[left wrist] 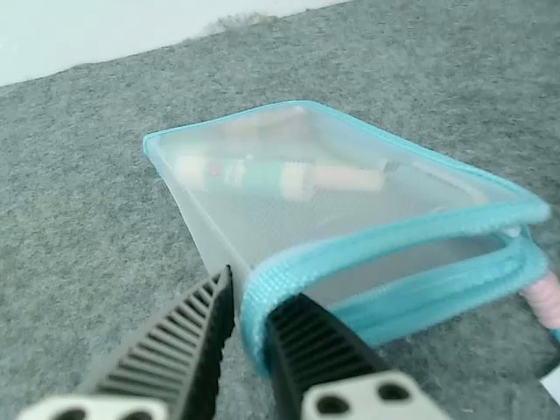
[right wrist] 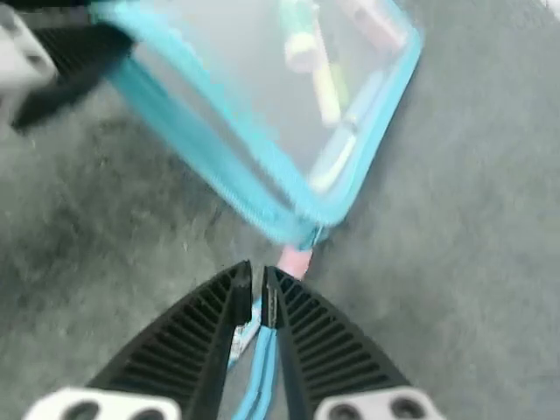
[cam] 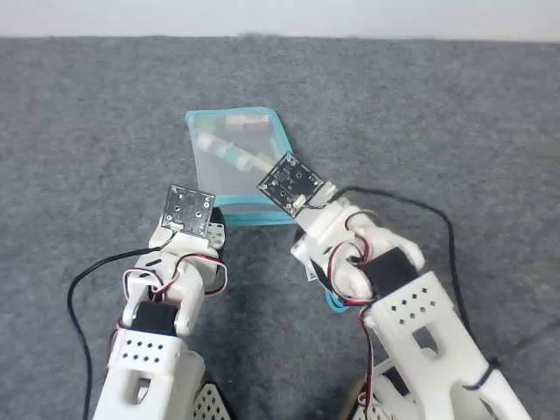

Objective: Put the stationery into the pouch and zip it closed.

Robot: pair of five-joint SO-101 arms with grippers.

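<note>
Clamps the left hand (left wrist: 254,302) on one zip-edge corner of the pouch (cam: 234,162) on the tabletop (cam: 87,131), hovers over the blue pull cord (right wrist: 260,363) past the opposite corner with the narrowed right hand (right wrist: 256,273).

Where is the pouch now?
In the high view, the pouch lies mid-table on the grey mat, its near corner pinched by the left gripper.
</note>
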